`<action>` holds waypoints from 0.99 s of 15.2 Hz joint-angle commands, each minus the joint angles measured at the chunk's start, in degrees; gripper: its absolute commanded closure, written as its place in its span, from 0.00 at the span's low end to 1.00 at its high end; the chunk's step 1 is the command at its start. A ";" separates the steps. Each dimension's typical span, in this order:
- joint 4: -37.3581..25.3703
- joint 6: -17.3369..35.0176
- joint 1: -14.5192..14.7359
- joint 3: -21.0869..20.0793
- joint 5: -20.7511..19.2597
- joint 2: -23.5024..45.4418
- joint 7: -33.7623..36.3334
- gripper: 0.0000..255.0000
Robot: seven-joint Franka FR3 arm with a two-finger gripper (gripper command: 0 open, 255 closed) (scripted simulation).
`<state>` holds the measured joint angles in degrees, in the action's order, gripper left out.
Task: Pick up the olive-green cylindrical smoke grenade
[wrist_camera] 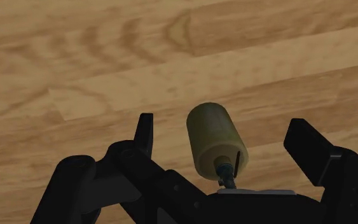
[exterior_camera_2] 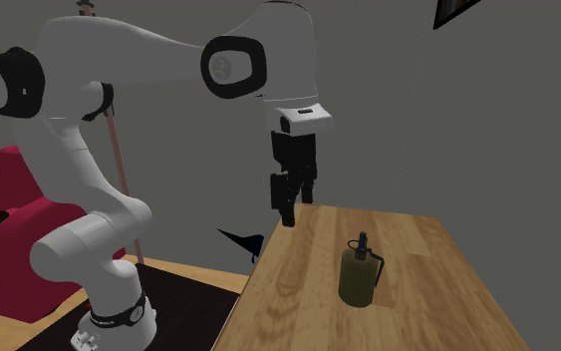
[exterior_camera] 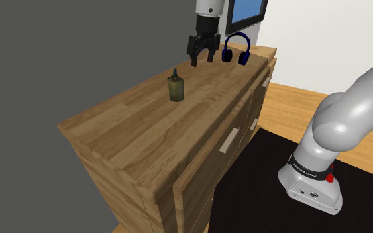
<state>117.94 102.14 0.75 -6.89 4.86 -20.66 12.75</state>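
Black gripper (exterior_camera: 203,61) points down, fingers (wrist_camera: 145,130) apart, near the upright olive grenade (exterior_camera: 175,88).

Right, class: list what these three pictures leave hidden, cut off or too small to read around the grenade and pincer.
- Shoulder view: the top edge cuts off the arm above the pincer, and the framed blue panel behind the headphones.
- Shoulder view: any markings on the grenade are too small to read.
- Second exterior view: the bottom edge cuts off the cabinet; its front is hidden.
- Wrist view: the pincer's body covers the end of the grenade's fuse.
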 commanded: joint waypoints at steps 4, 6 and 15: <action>-8.79 1.45 0.01 -2.52 -2.75 12.19 4.59 0.00; -12.87 1.45 0.23 -3.24 -4.16 17.13 6.44 0.00; -11.51 6.52 0.59 -3.66 -5.48 21.61 8.03 0.00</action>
<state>105.79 107.98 1.32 -10.53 -0.61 0.93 20.72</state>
